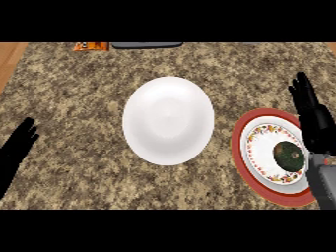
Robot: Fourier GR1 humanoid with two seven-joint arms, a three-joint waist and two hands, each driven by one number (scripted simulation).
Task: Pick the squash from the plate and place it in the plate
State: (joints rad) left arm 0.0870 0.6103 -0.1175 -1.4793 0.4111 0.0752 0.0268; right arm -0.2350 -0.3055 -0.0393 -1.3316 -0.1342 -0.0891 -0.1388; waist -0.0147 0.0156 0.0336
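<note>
A dark green squash [289, 155] lies on the red-rimmed patterned plate [244, 147] at the right of the counter. A plain white plate [168, 119] sits in the middle with nothing on it. My right hand [317, 123] hovers over the right edge of the red-rimmed plate, fingers straight and pointing away, just beside and above the squash without touching it. My left hand [8, 157] rests open at the lower left, fingers up, far from both plates.
The speckled granite counter [76, 98] runs between wooden strips at left and right. An orange packet [90, 47] and a dark tray edge [147, 45] lie along the far edge.
</note>
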